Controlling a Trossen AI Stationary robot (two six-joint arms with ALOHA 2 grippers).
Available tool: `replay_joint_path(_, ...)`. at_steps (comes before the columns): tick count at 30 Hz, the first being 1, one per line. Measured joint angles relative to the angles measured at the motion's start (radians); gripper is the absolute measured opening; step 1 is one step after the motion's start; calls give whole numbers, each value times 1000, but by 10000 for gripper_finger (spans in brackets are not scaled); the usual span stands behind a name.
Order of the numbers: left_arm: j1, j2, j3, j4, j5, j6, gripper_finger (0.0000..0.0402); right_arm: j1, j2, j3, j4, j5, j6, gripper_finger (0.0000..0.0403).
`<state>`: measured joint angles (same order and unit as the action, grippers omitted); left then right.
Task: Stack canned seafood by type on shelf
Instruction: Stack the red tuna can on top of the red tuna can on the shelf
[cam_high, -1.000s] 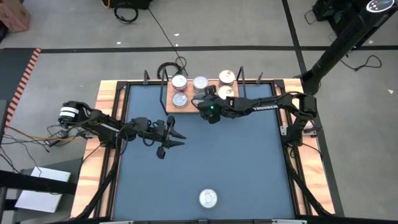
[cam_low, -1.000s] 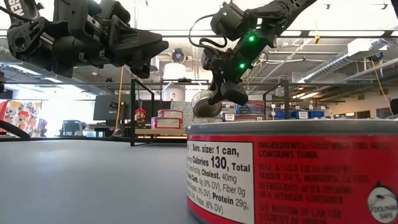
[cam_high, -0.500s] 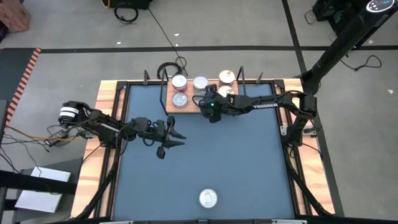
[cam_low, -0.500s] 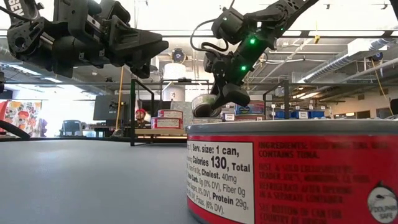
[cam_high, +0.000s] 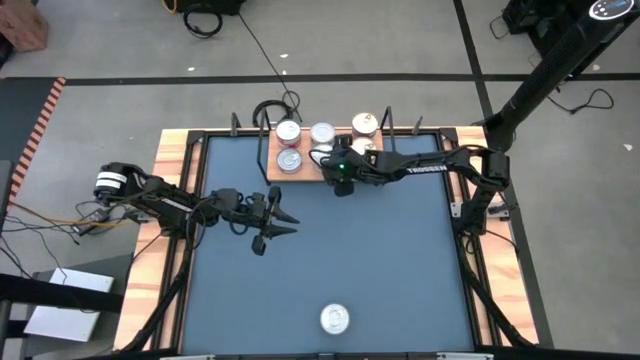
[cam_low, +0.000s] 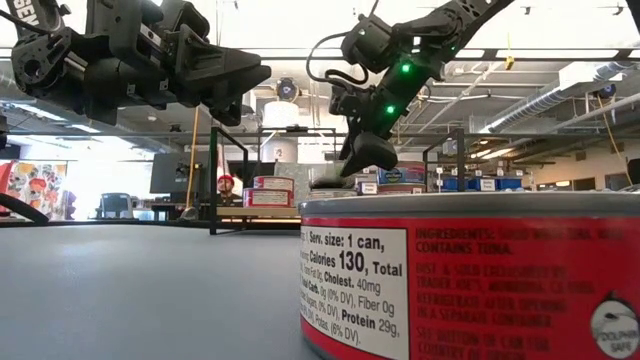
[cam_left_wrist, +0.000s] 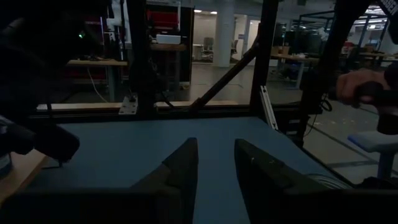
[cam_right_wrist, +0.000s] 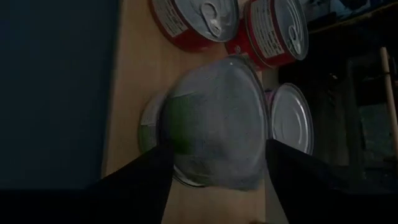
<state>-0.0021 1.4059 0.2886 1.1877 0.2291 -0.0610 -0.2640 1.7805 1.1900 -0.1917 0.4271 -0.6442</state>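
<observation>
The wooden shelf (cam_high: 306, 173) lies at the table's far edge and carries several tins: red-labelled ones (cam_right_wrist: 199, 18) and a silver-lidded one (cam_right_wrist: 292, 118). A tin with a pale green label (cam_right_wrist: 211, 124) stands on the board (cam_right_wrist: 127, 93), low between the uprights in the low view (cam_low: 325, 183). My right gripper (cam_right_wrist: 217, 146) is open and slants down over this tin, one finger on each side of it. My left gripper (cam_high: 278, 226) hovers open and level above the table's left middle, with nothing between its fingers (cam_left_wrist: 216, 168). One red tin (cam_high: 334, 318) stands alone near the front edge.
Thin black wire uprights (cam_high: 262, 150) stand at the shelf's ends. The lone red tin fills the foreground of the low view (cam_low: 470, 280). Bare blue table (cam_high: 380, 260) stretches between the shelf and that tin. A wooden rim (cam_high: 170, 170) frames the table.
My right gripper has opened and rolled a little over the shelf. The pale tin, which hung tilted between its fingers, is still tipping down between the open fingertips, over another tin.
</observation>
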Motion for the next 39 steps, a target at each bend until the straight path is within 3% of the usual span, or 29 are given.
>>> replay_joint_path(14, 0, 0, 0, -1, 0, 0, 111, -19, 0, 0, -19, 2, 62, 248)
replay_joint_path(20, 0, 0, 0, -2, 0, 0, 111, 6, 0, 0, -20, -2, 97, 181)
replay_joint_path(29, 0, 0, 0, -6, 0, 0, 111, 29, -18, 0, -35, -6, 175, 13)
replay_joint_path(35, 0, 0, 1, -19, 0, 0, 111, 11, -27, -1, -154, -93, 195, 12)
replay_joint_path(39, 0, 0, 1, -26, 0, 1, 111, -6, -8, -1, -140, -111, 204, 5)
